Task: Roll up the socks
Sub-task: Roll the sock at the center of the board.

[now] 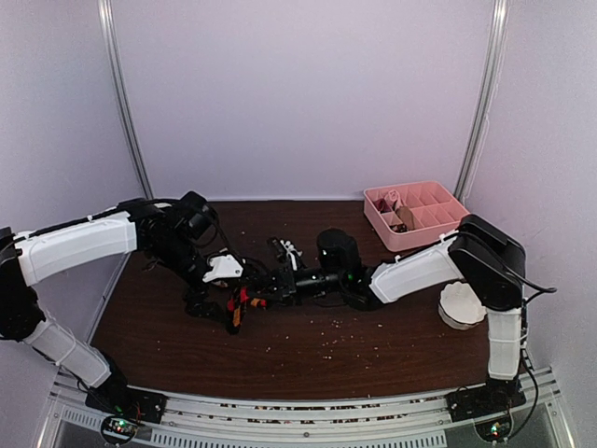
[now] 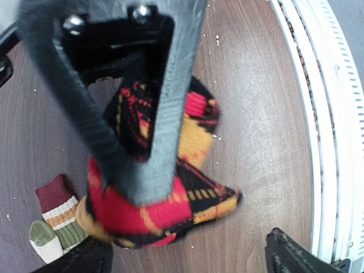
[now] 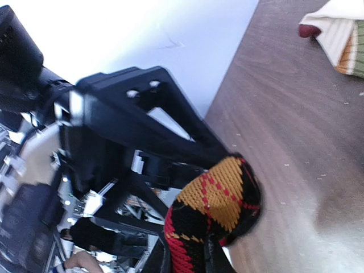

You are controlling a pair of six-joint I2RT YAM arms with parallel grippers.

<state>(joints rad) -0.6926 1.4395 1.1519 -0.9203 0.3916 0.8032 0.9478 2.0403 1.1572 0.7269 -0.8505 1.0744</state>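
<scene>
The black argyle sock, with red and orange diamonds, is held up above the brown table. My right gripper is shut on one end of it, and its grey fingers show blurred across the left wrist view. My left gripper hovers over the same sock with its jaws wide open and nothing held. The beige striped sock lies folded below the argyle one and shows again as the striped sock in the right wrist view. Both grippers meet mid-table, left gripper and right gripper.
A pink divided tray stands at the back right. A white bowl sits by the right arm's base. Small crumbs dot the table. The white rail of the table's near edge runs close to the socks.
</scene>
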